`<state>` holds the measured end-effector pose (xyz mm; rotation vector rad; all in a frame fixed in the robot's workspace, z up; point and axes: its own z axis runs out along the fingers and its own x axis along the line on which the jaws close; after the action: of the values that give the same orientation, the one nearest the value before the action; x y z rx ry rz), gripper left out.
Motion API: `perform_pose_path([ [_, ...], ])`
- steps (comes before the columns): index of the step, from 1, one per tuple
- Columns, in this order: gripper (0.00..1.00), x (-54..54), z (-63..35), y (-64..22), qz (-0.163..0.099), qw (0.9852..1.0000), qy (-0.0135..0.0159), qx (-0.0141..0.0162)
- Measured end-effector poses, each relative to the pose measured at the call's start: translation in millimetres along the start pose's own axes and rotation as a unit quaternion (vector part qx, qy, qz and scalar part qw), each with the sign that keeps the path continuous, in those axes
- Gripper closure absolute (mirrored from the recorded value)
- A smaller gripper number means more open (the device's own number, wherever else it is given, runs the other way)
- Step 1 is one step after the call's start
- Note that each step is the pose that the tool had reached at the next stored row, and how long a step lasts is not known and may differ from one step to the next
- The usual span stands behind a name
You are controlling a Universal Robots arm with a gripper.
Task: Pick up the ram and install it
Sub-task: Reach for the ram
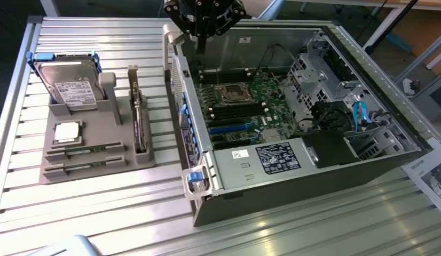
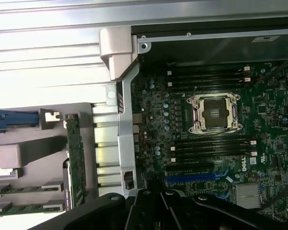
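Two ram sticks, slim and green, lie in slots at the front of a grey holder [image 1: 99,125]: one ram stick [image 1: 85,150] and a second one [image 1: 81,168] just in front of it. The wrist view has them at the holder's edge [image 2: 19,189] [image 2: 17,209]. My gripper [image 1: 201,47] hangs high over the back wall of the open computer case [image 1: 313,154], far from the holder. Its dark fingers [image 2: 156,203] are shut with nothing between them. On the motherboard, empty black memory slots [image 1: 238,111] [image 2: 211,146] lie beside the processor socket [image 1: 233,94] [image 2: 214,112].
The holder also carries a hard drive [image 1: 71,85] with blue rails, a small square silver processor chip [image 1: 67,132] and an upright dark expansion card [image 1: 139,125] [image 2: 74,158]. Case walls, a drive cage [image 1: 313,69] and the power supply [image 1: 277,157] ring the motherboard. Everything rests on a slatted metal table [image 1: 99,213].
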<state>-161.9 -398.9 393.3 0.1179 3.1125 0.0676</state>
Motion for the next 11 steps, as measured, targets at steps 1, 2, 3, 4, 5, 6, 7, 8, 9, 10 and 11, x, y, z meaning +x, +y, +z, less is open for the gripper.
perform_pose_path([
  [1,0.90,1.1,0.0,-0.1,0.000,1.0000,0.0000,0.0000],
  [2,0.90,2.5,-0.1,-0.2,0.000,1.0000,0.0000,0.0000],
  [3,0.90,3.8,-0.1,-0.3,0.000,1.0000,0.0000,0.0000],
  [4,0.90,5.3,-0.1,-0.4,0.000,1.0000,0.0000,0.0000],
  [5,0.90,6.7,-0.2,-0.5,0.000,1.0000,0.0000,0.0000],
  [6,0.90,8.7,-0.2,-0.7,0.000,1.0000,0.0000,0.0000],
  [7,0.90,11.4,-0.3,-0.9,0.000,1.0000,0.0000,0.0000],
  [8,0.90,14.1,-0.4,-1.0,0.000,1.0000,0.0000,0.0000],
  [9,0.90,15.9,-0.5,-1.2,0.000,1.0000,0.0000,0.0000],
  [10,0.90,18.2,-0.5,-1.4,0.000,1.0000,0.0000,0.0000],
  [11,0.90,20.8,-0.6,-1.6,0.000,1.0000,0.0000,0.0000],
])
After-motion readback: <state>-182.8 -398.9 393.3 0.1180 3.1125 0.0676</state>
